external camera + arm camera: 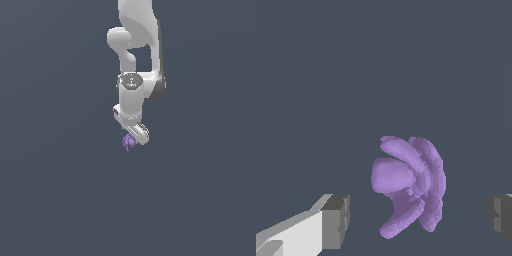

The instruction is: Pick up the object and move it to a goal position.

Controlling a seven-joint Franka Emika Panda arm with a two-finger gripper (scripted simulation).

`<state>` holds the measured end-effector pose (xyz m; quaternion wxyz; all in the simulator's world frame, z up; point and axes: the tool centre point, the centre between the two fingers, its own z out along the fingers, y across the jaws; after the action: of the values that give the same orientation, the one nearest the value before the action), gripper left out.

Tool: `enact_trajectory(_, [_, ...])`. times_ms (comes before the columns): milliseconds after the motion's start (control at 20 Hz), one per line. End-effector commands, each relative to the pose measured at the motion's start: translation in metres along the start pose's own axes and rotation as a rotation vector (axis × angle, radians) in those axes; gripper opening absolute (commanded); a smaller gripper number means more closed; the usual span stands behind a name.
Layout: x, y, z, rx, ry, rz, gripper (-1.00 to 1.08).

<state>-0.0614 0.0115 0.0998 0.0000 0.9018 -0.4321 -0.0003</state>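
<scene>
A: Where does the small purple object with curled, spiky lobes sit?

B: On the plain dark grey-blue surface. In the exterior view it shows just at the tip of the white robot gripper, peeking out toward that view's left.

A: And the fingers?

B: Spread wide. In the wrist view one grey pad stands off one side of the object and the other pad off the opposite side, each with a clear gap. Nothing is touching it.

A: Why hold it that way?

B: I judge it is straddling the object so the pads can close on its flanks. The lobes are uneven, so contact may land on a curl and twist it.

A: Any goal marker?

B: None that I can see in either view.
</scene>
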Motion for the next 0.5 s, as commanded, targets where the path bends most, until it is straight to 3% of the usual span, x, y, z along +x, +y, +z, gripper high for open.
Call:
enact_trajectory(0, [0.0,0.0,0.001,0.0,0.0,0.0,1.0])
enact_trajectory(450, [-0.001,0.001,0.036,0.0,0.0,0.004,1.0])
